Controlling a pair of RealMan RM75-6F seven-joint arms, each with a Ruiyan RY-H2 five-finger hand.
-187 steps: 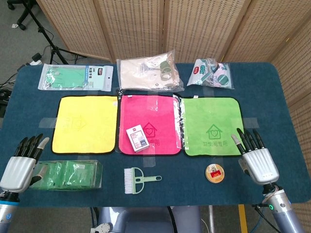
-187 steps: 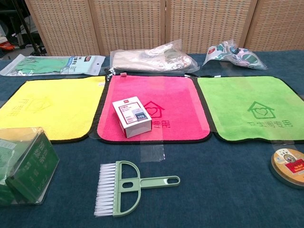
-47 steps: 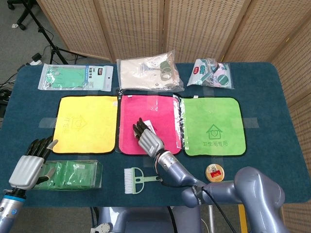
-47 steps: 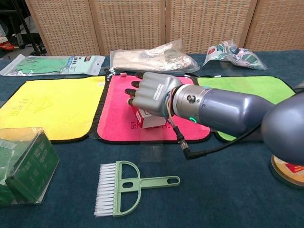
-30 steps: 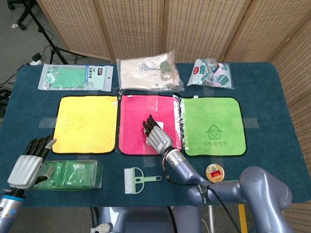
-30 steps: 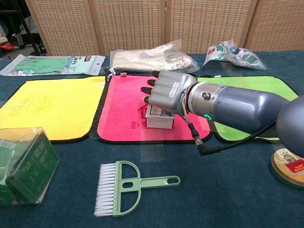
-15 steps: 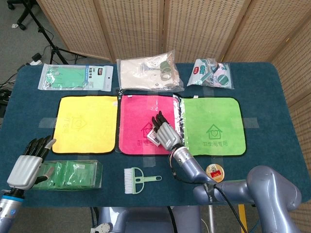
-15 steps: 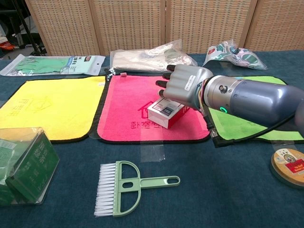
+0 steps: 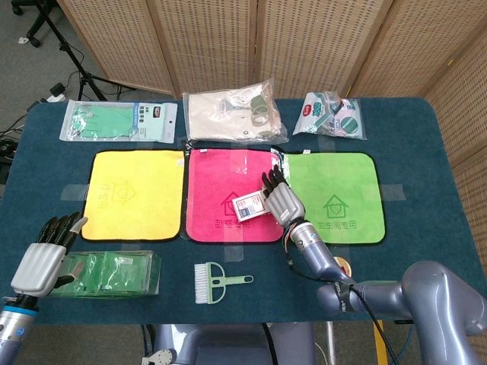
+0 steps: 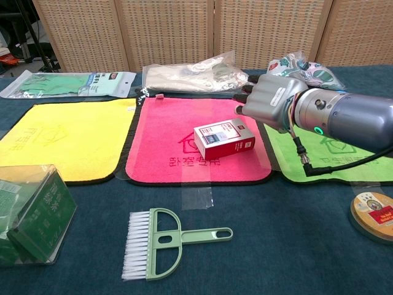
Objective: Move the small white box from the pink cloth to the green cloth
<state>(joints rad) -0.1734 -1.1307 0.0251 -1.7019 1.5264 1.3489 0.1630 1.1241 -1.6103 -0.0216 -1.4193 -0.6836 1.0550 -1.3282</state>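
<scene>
The small white box [image 9: 249,205] with a red side [image 10: 224,138] rests tilted on the right part of the pink cloth [image 9: 217,182] [image 10: 166,132]. My right hand [image 9: 283,200] [image 10: 273,101] is beside the box at its right end, over the seam between the pink cloth and the green cloth [image 9: 335,194] [image 10: 334,153]. The green cloth lies bare to the right. My left hand [image 9: 46,255] hovers at the table's near left corner, fingers extended and holding nothing; the chest view does not show it.
A clear green container [image 9: 110,274] [image 10: 31,212] sits front left beside the left hand. A green brush [image 9: 217,281] [image 10: 163,243] lies in front of the pink cloth. A round tin [image 10: 373,215] sits front right. A yellow cloth [image 9: 133,194] and bagged packages [image 9: 232,114] lie left and behind.
My right hand has moved the box to the right, from the middle of the pink cloth to its right edge. The left hand has stayed put.
</scene>
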